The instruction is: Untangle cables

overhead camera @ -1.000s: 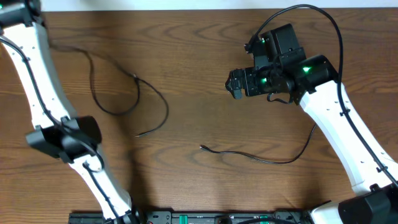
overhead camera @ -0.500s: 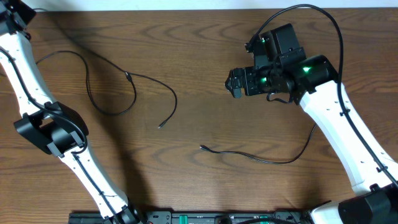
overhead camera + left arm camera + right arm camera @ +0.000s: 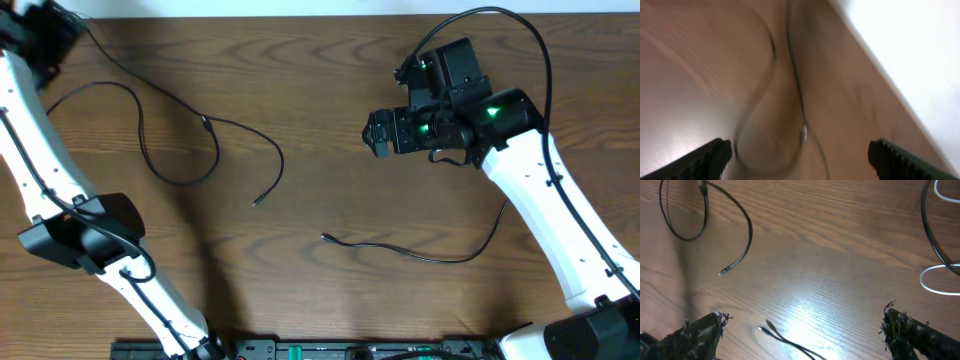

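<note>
Left tool (image 3: 802,152) spread wide, empty, above 1 black cable (image 3: 216,150); right tool (image 3: 807,327) likewise wide, gripping nothing.

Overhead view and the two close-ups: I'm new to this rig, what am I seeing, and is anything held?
The overhead view looks down on a wooden table with two white robot arms. Each close-up comes from a camera on one wrist, its own dark fingertips in the bottom corners. The left gripper and right gripper are both open and hold nothing. A looped black cable lies on the left; a second black cable lies by the right arm, apart from the first. The right wrist view also shows a white cable at its right edge.
</note>
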Tool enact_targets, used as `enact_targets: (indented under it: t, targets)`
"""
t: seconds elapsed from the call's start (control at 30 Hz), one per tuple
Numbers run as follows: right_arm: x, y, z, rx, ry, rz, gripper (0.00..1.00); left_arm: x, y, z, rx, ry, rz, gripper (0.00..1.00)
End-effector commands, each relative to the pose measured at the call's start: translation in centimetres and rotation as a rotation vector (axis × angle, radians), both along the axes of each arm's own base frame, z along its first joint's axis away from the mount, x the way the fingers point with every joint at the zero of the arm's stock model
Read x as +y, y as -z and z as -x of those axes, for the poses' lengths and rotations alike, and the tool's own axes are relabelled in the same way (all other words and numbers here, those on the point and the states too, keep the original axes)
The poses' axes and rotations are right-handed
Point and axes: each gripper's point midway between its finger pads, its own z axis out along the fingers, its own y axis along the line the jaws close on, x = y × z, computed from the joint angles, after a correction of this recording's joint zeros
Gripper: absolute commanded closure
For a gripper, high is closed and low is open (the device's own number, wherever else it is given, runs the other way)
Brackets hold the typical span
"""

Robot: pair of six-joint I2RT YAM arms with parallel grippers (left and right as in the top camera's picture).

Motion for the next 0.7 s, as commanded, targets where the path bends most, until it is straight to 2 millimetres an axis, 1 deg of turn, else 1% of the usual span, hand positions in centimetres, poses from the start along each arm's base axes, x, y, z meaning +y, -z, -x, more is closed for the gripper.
enact_targets:
  t: [0.0, 0.1, 0.2, 0.27, 0.4, 0.43, 0.53, 0.57, 0.67]
  targets:
    - [0.2, 0.4, 0.1, 0.013, 0.003, 0.005, 0.01, -6.3, 3.7, 1.0, 0.139, 0.241, 0.122, 0.08]
    - [0.1, 0.6, 0.1, 0.013, 0.004, 0.006, 0.01, -8.7, 6.3, 3.0, 0.3, 0.293, 0.118, 0.08]
    - [0.2, 0.6, 0.0, 0.011, 0.004, 0.004, 0.01, -10.5, 8.8, 3.9, 0.414, 0.352, 0.081, 0.08]
    - [0.2, 0.7, 0.0, 0.012, 0.004, 0.005, 0.01, -11.4, 10.5, 4.6, 0.494, 0.376, 0.04, 0.09]
    - [0.0, 1.1, 0.3, 0.029, 0.004, 0.012, 0.01, -12.6, 13.8, 5.7, 0.623, 0.421, -0.04, 0.18]
    - [-0.1, 1.2, 0.5, 0.036, 0.004, 0.015, 0.01, -12.7, 14.6, 5.9, 0.648, 0.429, -0.059, 0.18]
    - [-0.1, 1.5, 0.7, 0.046, 0.004, 0.02, 0.01, -13.3, 16.9, 6.0, 0.681, 0.451, -0.09, 0.21]
    - [-0.2, 1.6, 0.7, 0.048, 0.004, 0.021, 0.01, -13.5, 17.6, 5.9, 0.679, 0.456, -0.093, 0.26]
    - [-0.2, 2.0, 0.8, 0.054, 0.004, 0.023, 0.01, -14.1, 19.9, 5.4, 0.666, 0.468, -0.102, 0.29]
